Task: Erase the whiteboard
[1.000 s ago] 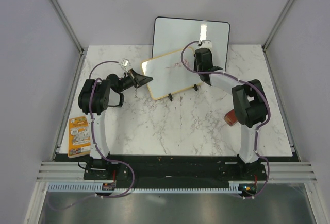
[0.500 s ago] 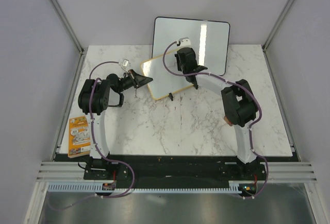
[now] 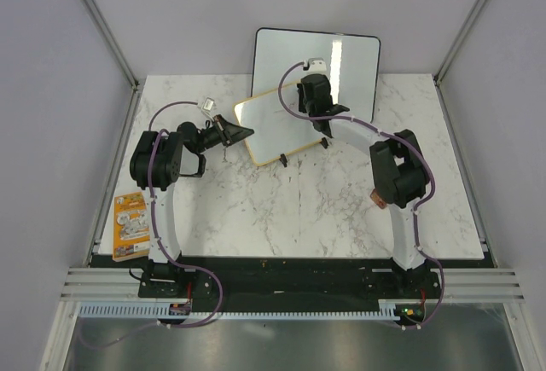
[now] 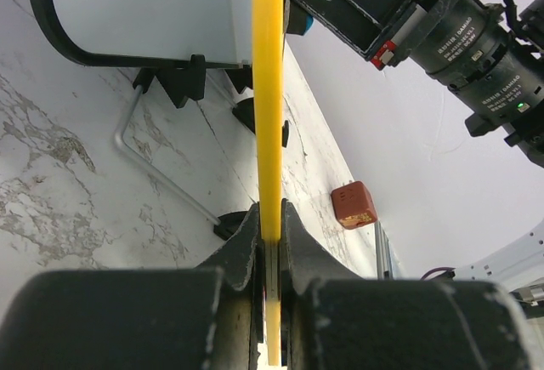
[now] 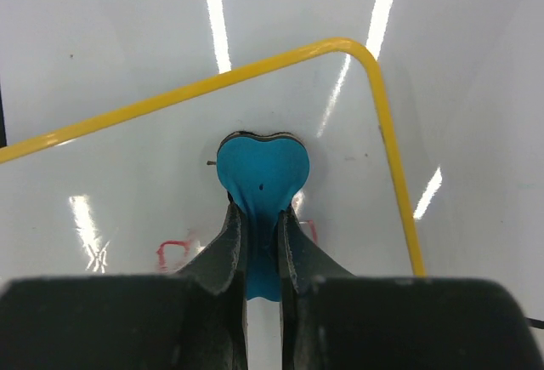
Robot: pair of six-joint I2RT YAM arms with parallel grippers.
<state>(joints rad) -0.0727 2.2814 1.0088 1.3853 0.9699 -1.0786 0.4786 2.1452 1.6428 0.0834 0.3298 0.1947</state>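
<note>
1. top external view: whiteboard, thin yellow-wood frame and rounded corners, just in front of the black-framed board.
2. left gripper pinched tight on the whiteboard's edge farthest from the black-framed board.
3. right gripper clamped on a blue eraser, pressed to the white face by the corner nearest the black-framed board.
4. red marks just beside the eraser.

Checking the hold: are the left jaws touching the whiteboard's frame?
Touching. Left wrist view shows the left gripper clamping the whiteboard, both jaws pressed against its yellow edge.
</note>
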